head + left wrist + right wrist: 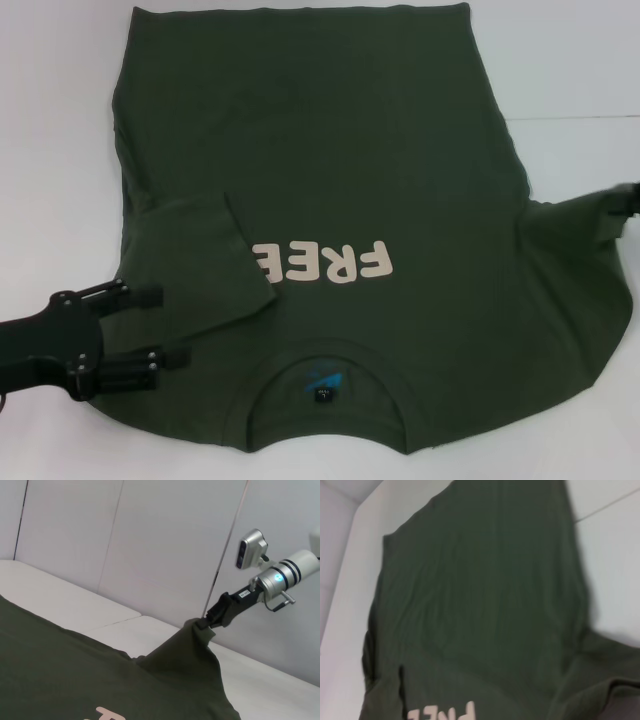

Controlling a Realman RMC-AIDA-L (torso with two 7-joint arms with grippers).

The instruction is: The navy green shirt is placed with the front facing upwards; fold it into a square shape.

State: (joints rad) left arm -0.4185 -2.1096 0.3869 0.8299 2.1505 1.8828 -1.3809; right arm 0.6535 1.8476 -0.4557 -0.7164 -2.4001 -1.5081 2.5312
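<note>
The navy green shirt (330,170) lies front up on the white table (60,150), collar (325,385) nearest me. Its left sleeve (215,260) is folded inward over the end of the cream lettering (320,262), which reads "FREE". My left gripper (165,325) is open and empty over the shirt's left shoulder. My right gripper (625,200) at the right edge is shut on the right sleeve (570,250) and holds it lifted off the table. The left wrist view shows that grip (212,622) from afar. The right wrist view shows the shirt (485,605) from above.
Bare white table (580,70) lies right of and beyond the shirt, with a seam line (590,117) across it. A pale panelled wall (150,545) stands behind the table in the left wrist view.
</note>
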